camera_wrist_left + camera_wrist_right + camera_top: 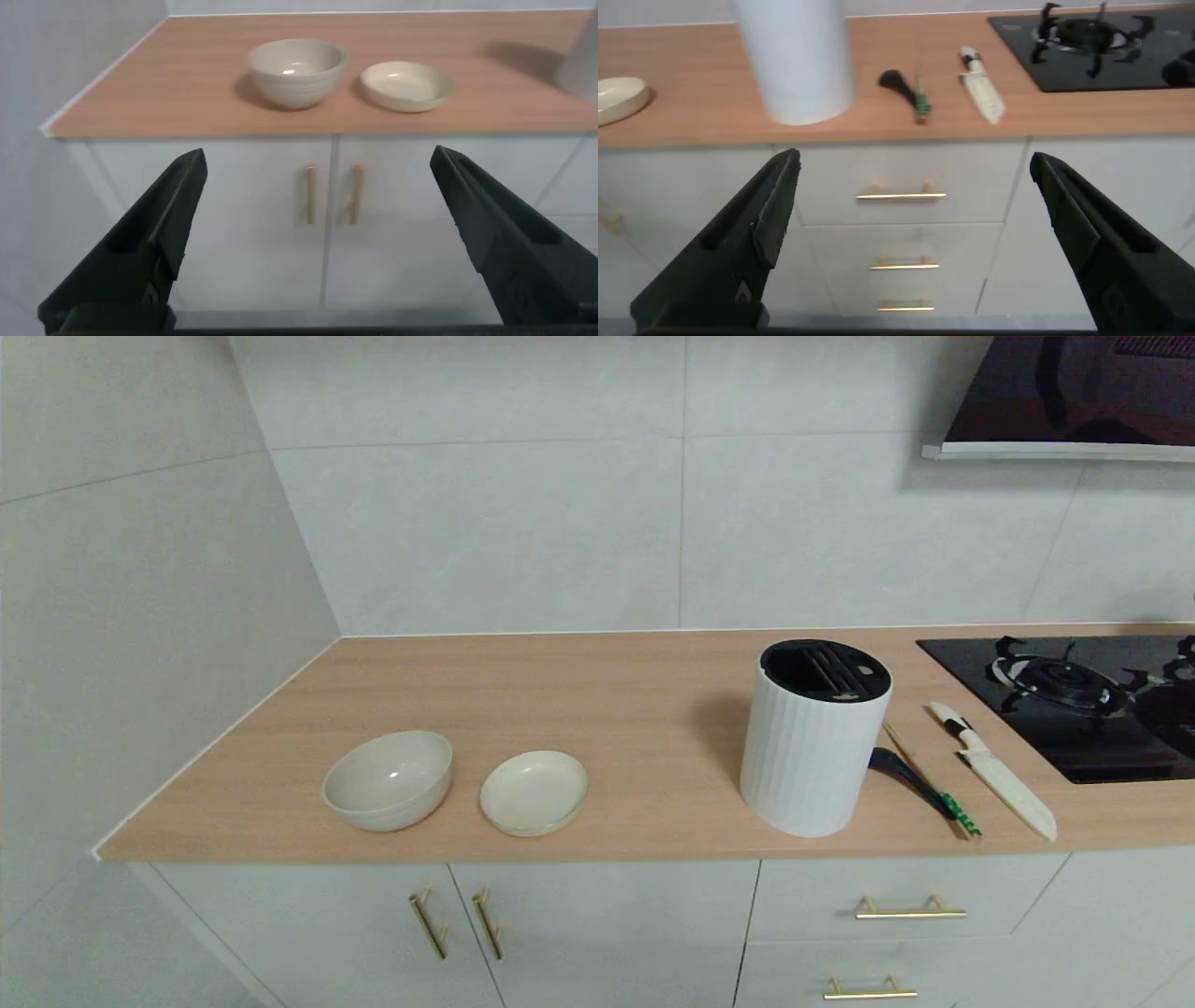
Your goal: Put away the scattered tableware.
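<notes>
Now set along a wooden countertop (597, 709), a deep cream bowl (388, 779) and a shallow cream dish (534, 791) sit near the front edge, close but not touching, the dish at the bowl's 3 o'clock. Well apart, farther toward 3 o'clock, a white ribbed utensil holder (814, 737) with a black slotted top stands upright. At the holder's 3 o'clock lie a black spoon (920, 784), a thin wooden stick (898, 744) with a green-patterned end alongside it, and a white knife (994, 770), tip toward the front edge. A black gas hob (1074, 700) fills the counter at the knife's 2 o'clock, under a dark range hood (1064, 397). Below, the left gripper (318, 161) hangs before the brass-handled cabinet doors (332, 215) under the bowl and dish, fingers spread wide and empty. The right gripper (915, 161) hangs before the drawers (901, 196) beneath the holder, likewise released.
</notes>
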`<state>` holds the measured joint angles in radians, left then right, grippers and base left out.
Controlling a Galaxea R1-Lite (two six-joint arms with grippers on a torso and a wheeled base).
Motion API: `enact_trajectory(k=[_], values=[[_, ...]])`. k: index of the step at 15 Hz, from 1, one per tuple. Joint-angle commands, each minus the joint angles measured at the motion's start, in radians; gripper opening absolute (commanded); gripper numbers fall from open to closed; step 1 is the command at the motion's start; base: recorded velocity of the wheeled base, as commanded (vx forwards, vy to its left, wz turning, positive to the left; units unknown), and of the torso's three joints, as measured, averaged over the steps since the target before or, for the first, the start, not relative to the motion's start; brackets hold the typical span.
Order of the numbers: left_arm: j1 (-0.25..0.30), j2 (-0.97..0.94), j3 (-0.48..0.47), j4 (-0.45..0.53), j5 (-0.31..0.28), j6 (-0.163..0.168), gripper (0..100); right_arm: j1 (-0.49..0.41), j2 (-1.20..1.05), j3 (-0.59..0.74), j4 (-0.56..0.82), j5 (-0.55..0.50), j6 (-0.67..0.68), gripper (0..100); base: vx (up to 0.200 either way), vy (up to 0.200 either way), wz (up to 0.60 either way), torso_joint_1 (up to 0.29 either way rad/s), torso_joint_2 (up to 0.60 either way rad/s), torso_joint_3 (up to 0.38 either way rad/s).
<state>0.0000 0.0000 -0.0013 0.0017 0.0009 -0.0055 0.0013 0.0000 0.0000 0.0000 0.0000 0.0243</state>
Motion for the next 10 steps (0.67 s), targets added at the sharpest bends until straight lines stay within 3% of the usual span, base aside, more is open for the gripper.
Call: enact_trajectory(k=[1, 10], values=[[-0.002, 0.0, 0.0, 0.0, 0.001, -0.001, 100, 0.0, 0.0, 0.0, 0.0, 0.0, 0.0, 100, 0.0, 0.2, 0.0, 0.002, 0.0, -0.002], [0.0, 0.0, 0.0, -0.002, 0.001, -0.001, 100, 0.0, 0.0, 0.0, 0.0, 0.0, 0.0, 100, 0.0, 0.2, 0.0, 0.0, 0.0, 0.001]])
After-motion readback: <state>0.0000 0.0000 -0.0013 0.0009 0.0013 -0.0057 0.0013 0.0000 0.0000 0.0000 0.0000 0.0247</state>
